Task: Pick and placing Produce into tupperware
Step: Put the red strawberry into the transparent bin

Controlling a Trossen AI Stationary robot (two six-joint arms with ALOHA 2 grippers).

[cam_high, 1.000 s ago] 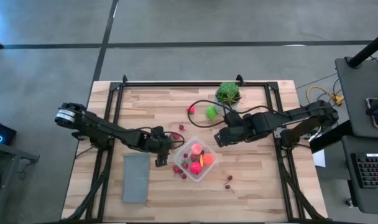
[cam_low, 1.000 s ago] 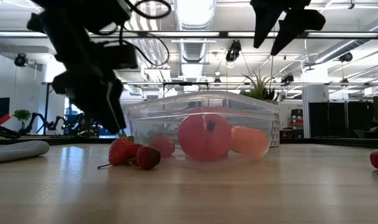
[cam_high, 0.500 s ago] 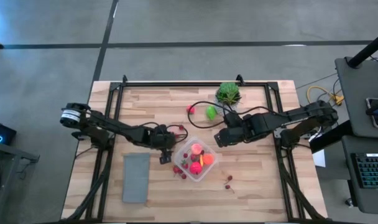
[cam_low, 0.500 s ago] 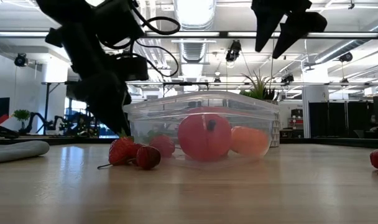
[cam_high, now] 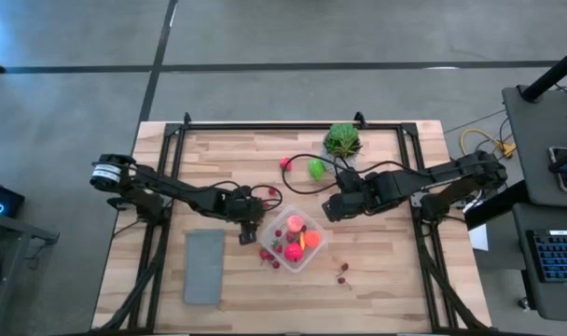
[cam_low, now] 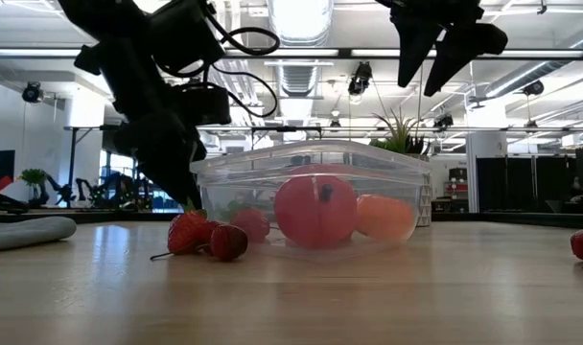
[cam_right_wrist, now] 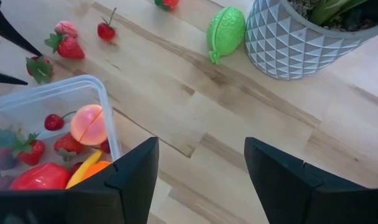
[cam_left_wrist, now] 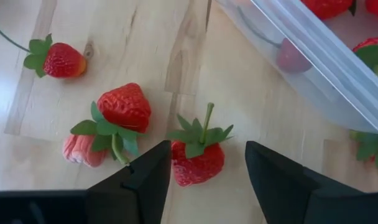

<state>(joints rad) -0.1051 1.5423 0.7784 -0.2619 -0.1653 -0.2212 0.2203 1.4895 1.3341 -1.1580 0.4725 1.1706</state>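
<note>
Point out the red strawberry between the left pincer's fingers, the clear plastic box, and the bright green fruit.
red strawberry (cam_left_wrist: 198, 163), left wrist view, its body.
clear plastic box (cam_low: 311, 158), low view, near wall.
bright green fruit (cam_right_wrist: 227, 30), right wrist view, its middle.

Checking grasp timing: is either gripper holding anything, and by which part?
Nothing held yet. The left gripper straddles a strawberry on the table, fingers either side of its body, not touching. The right gripper is open and empty.

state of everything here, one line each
tupperware: lid off, partly filled with produce
left gripper: down at the table, fingers either side of a strawberry, not yet shut on it
right gripper: open, empty, raised above the table
green fruit: loose on the table beside the plant pot
</note>
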